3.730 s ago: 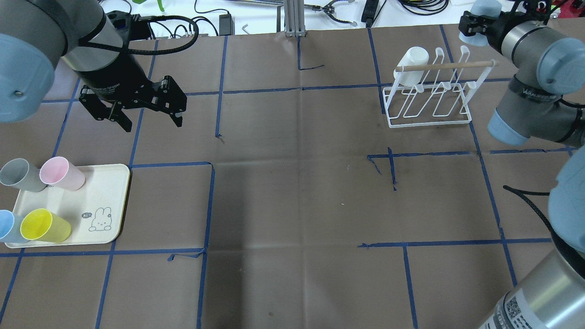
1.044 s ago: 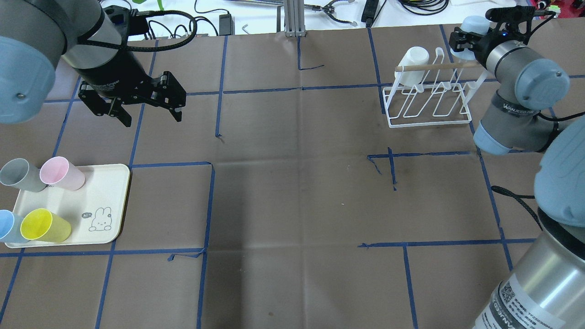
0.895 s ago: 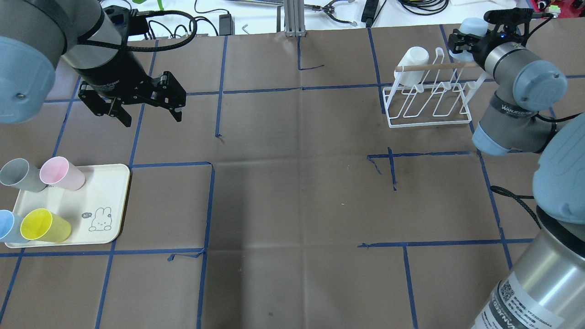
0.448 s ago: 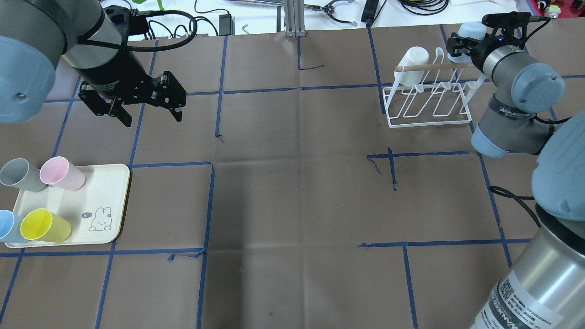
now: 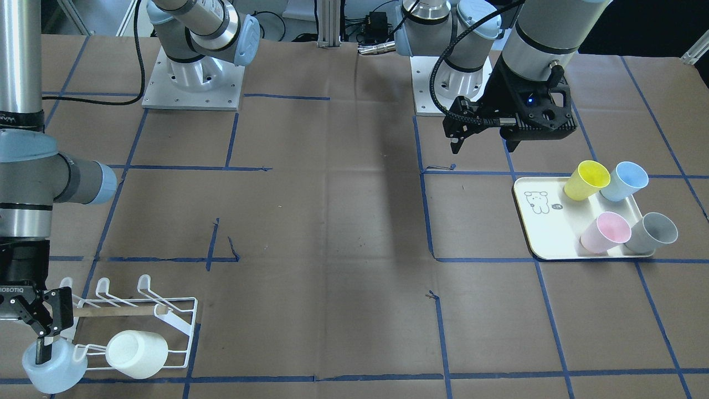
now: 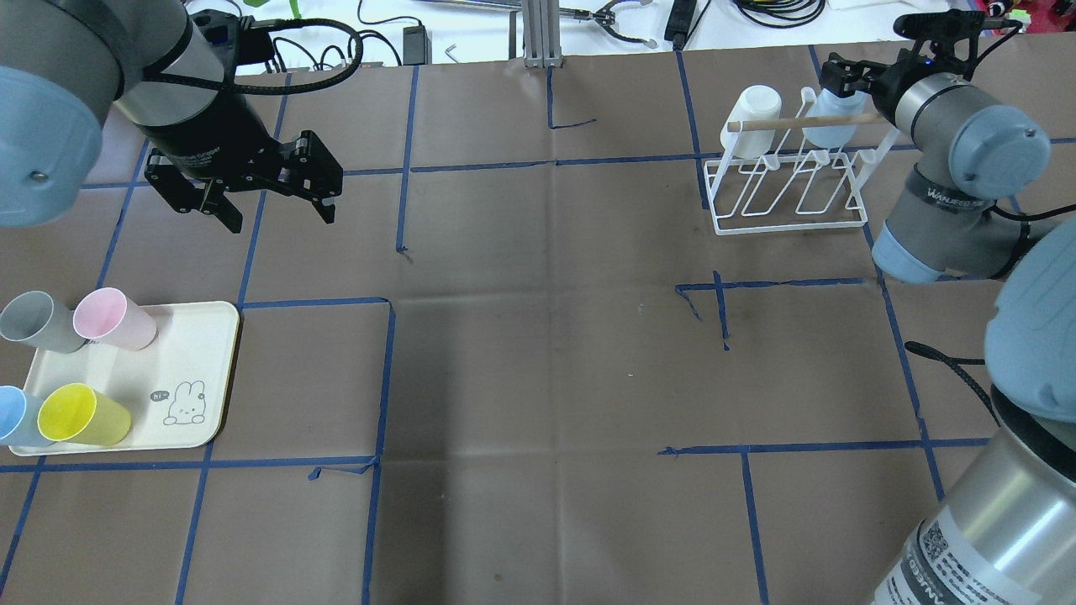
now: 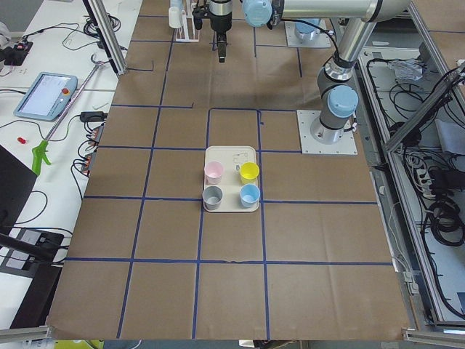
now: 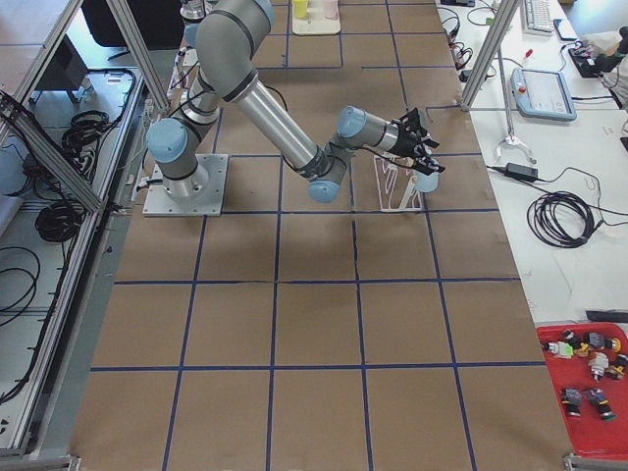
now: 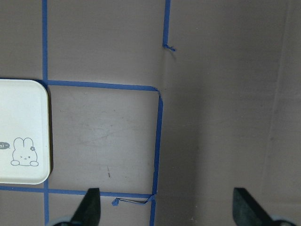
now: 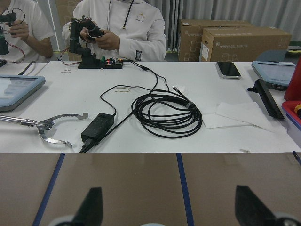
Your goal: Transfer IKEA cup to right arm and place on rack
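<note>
The pale blue IKEA cup [image 6: 827,118] hangs on an end prong of the white wire rack [image 6: 790,223], behind its wooden dowel. In the front-facing view the cup [image 5: 55,370] is beside a white cup [image 5: 135,354] on the same rack [image 5: 185,318]. My right gripper [image 6: 842,80] is close over the blue cup with its jaws spread; the right wrist view [image 10: 168,209] shows the fingers wide apart. One fingertip [image 5: 41,348] overlaps the cup's top. My left gripper [image 6: 279,223] is open and empty above the table at the far left.
A cream tray [image 6: 202,336] with a bunny drawing holds grey [image 6: 34,319], pink [image 6: 113,318], yellow [image 6: 80,413] and blue [image 6: 10,416] cups at the left edge. The white cup [image 6: 752,109] hangs on the rack's left end. Cables and tools lie beyond the table's far edge.
My right gripper carried the pale blue cup down and left to the rack. The cup now sits lower on a prong, below the gripper. The left arm has barely moved.
</note>
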